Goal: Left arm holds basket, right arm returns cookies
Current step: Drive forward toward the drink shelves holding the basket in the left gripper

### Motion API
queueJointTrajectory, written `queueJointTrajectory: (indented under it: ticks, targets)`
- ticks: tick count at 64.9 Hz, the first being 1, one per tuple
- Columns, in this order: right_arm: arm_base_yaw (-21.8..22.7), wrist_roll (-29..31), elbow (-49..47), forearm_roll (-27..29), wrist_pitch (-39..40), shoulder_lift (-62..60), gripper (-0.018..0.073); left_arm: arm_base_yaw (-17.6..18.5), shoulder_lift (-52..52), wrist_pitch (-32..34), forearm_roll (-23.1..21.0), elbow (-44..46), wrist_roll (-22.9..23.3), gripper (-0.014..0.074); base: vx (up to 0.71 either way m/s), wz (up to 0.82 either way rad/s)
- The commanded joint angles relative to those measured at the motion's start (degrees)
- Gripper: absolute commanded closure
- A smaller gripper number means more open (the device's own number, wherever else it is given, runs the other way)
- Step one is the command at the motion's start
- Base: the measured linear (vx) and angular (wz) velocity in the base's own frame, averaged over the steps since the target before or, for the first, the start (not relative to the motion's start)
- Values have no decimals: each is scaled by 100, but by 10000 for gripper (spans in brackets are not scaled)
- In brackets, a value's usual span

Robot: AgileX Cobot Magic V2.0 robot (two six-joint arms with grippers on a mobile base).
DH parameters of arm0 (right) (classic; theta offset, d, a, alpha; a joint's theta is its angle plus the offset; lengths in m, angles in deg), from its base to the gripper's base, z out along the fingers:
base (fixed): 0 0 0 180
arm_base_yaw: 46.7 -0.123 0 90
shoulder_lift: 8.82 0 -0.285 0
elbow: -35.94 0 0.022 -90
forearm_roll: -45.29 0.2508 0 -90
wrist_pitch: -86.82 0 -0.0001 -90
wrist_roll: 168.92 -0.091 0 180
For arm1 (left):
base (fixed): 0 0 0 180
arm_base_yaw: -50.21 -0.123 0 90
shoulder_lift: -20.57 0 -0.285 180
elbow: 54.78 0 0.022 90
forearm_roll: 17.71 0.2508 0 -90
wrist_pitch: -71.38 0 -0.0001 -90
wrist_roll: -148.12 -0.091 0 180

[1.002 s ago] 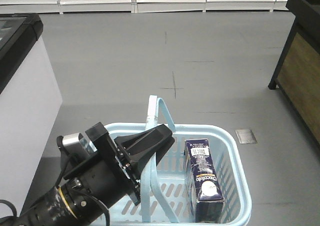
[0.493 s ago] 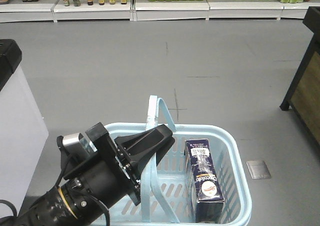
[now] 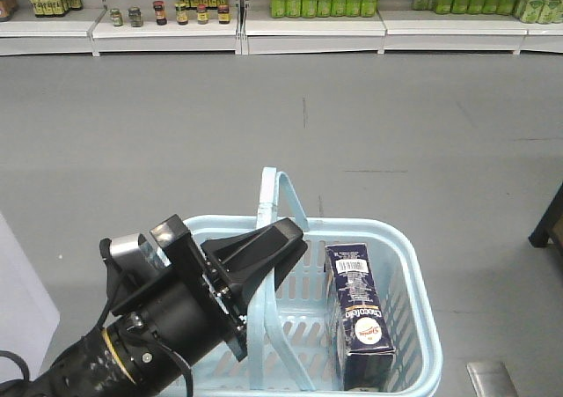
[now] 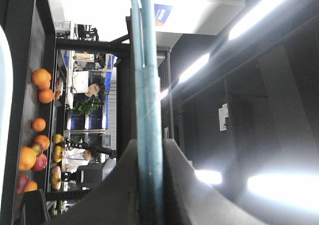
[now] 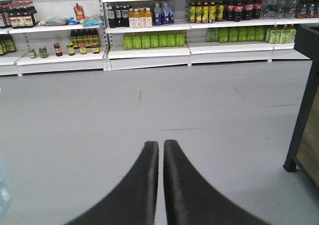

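With the left pincer (image 3: 283,241) clamped on the hoop handle (image 3: 281,194) of the pale blue slotted plastic basket (image 3: 420,283), carry level so the dark navy cookie carton (image 3: 359,313) inside, just right of that pincer, stands firm, then part the closed, empty right pincer (image 5: 161,146).

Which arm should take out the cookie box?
Right. The left fingers clamp the pale blue plastic basket's handle; the right fingers are empty, free for the dark navy carton.
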Motion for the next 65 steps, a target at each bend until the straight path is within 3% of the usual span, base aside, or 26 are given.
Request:
queueJointTrajectory:
  ticks: [1,65]
  targets:
    - [44,17,101,-60,406,-70,566,40,-225,1647,-2,157,18,599,58,3]
    - [44,17,101,-60,406,-70,566,40,-225,1647,-3,157,18,599,56,4]
